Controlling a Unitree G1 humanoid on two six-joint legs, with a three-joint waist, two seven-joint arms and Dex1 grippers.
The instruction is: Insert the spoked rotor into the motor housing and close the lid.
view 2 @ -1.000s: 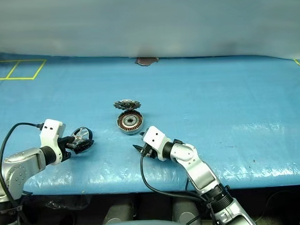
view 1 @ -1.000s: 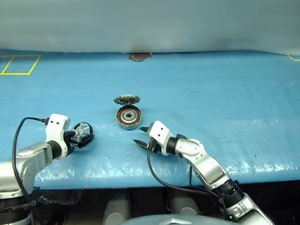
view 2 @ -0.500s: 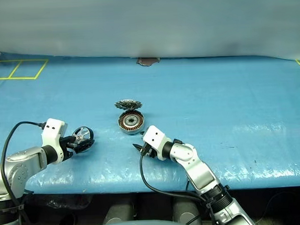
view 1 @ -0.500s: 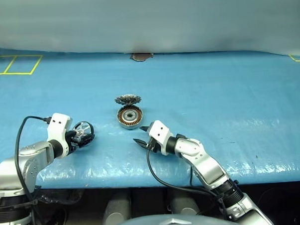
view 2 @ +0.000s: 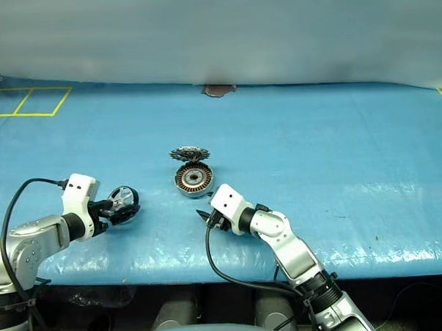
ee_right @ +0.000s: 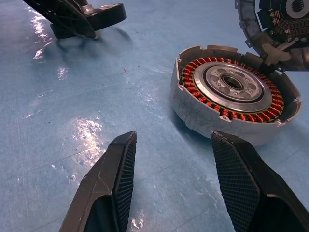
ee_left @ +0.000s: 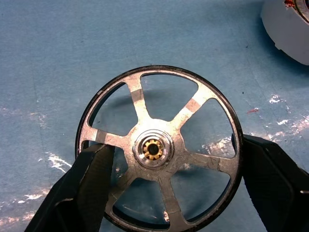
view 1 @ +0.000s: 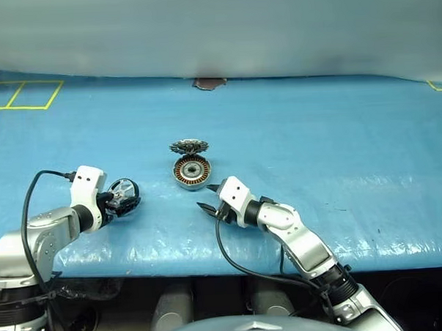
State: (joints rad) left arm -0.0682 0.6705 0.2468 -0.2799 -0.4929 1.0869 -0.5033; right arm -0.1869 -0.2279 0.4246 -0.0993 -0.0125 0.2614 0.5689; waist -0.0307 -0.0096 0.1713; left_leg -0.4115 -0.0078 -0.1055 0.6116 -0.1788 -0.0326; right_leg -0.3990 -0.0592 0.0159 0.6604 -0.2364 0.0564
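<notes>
The spoked rotor (ee_left: 154,147), a silver wheel with a brass-centred hub, lies low over the blue table at the left. My left gripper (view 1: 124,197) holds it, a finger against each side of its rim. The motor housing (view 1: 190,171), with its ring of copper windings, stands at the middle of the table. The lid (view 1: 188,146), dark and scalloped, leans tilted against the housing's far side. My right gripper (view 1: 205,198) is open just in front and to the right of the housing (ee_right: 231,96), with nothing between its fingers.
A blue sheet (view 1: 323,146) covers the table, whose front edge runs just behind both wrists. Yellow tape lines (view 1: 23,96) mark the far left corner. A small brown patch (view 1: 207,82) sits at the far edge. A black cable (view 1: 28,196) loops over my left forearm.
</notes>
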